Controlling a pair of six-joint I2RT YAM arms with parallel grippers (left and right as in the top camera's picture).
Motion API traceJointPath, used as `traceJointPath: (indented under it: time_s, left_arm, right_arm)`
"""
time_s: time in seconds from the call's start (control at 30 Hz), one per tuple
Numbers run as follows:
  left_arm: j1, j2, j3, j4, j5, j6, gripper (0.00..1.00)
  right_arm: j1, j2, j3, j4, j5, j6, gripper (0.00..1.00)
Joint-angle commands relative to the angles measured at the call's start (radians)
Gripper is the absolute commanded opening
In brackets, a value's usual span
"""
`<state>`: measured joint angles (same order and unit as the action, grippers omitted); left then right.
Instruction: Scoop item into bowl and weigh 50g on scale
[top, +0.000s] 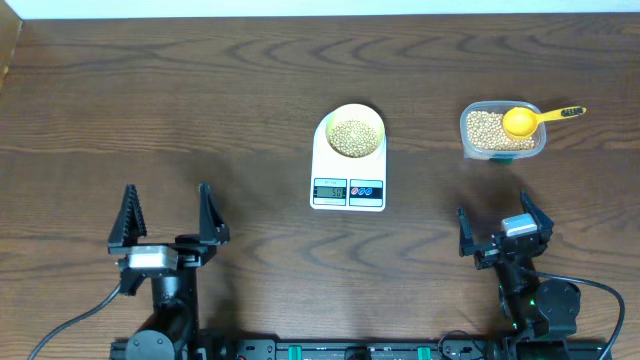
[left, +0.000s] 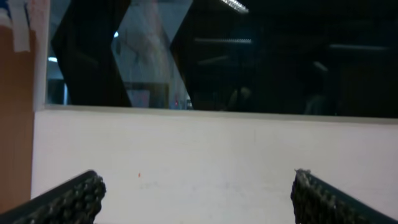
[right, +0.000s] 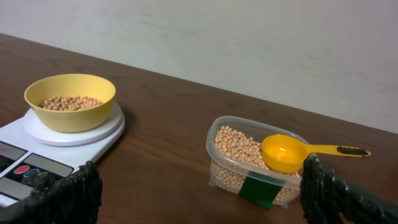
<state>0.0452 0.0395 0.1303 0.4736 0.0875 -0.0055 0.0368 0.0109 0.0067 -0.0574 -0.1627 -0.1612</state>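
A pale-yellow bowl holding tan beans stands on the white scale at the table's middle; the bowl and scale also show in the right wrist view. More beans fill a clear tub at the right, with a bright yellow scoop resting empty on top; tub and scoop show in the right wrist view. My left gripper is open and empty at the front left. My right gripper is open and empty, in front of the tub.
The left wrist view shows only a white wall and dark windows between my open left fingers. The tub carries a green label. Brown wooden table all round.
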Motion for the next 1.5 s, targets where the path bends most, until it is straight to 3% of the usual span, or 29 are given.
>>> traceJointPath:
  time_s: [0.0, 0.2, 0.9, 1.47]
  left_arm:
    - [0.006, -0.039, -0.059, 0.066, -0.057, -0.048, 0.98]
    - [0.006, -0.038, -0.126, 0.147, -0.100, -0.087, 0.98]
    - [0.006, -0.038, -0.126, -0.536, -0.100, -0.086, 0.98]
    - [0.006, -0.036, -0.126, -0.545, -0.099, -0.086, 0.98]
  right_arm:
    - [-0.005, -0.005, -0.001, -0.005, 0.003, 0.015, 0.99]
    - [-0.005, -0.005, -0.001, -0.005, 0.003, 0.015, 0.99]
    - [-0.005, -0.005, -0.001, -0.005, 0.003, 0.015, 0.99]
    - [-0.005, -0.005, -0.001, -0.005, 0.003, 0.015, 0.99]
